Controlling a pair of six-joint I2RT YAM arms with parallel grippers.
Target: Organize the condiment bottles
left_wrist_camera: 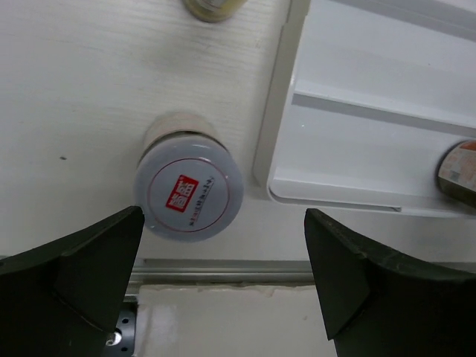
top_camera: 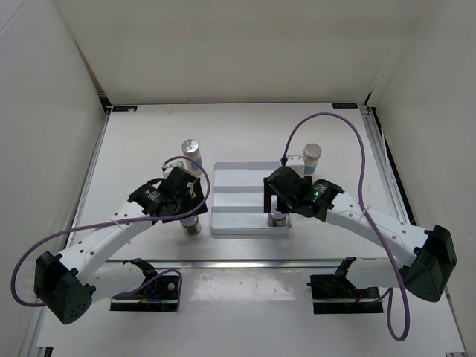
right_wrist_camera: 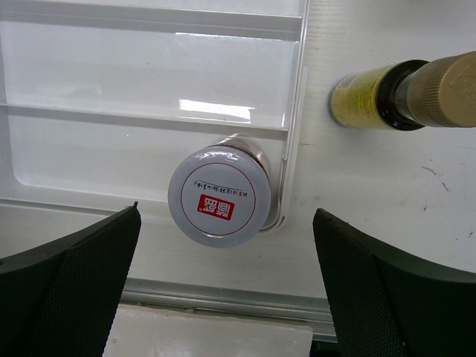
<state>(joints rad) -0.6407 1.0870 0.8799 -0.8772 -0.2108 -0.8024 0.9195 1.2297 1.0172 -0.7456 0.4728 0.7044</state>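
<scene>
Silver-lidded jar (left_wrist_camera: 188, 186) is sighted under the left gripper (left_wrist_camera: 223, 213), wide open, empty.
Right gripper (right_wrist_camera: 227, 210) likewise; centring is needed before descent.

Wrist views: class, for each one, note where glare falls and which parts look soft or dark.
Right wrist view: a bright glare streak on the white tray, silver-lidded jar sharp, end effector fingers dark and soft. Left wrist view: even light, no strong glare, jar beside the tray slightly soft.

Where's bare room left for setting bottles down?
The tray's far and middle compartments are bare, as is the near one left of the silver-lidded jar. The table behind the tray, between the tall white bottles, is open. Crowded beside the left tray end.
</scene>
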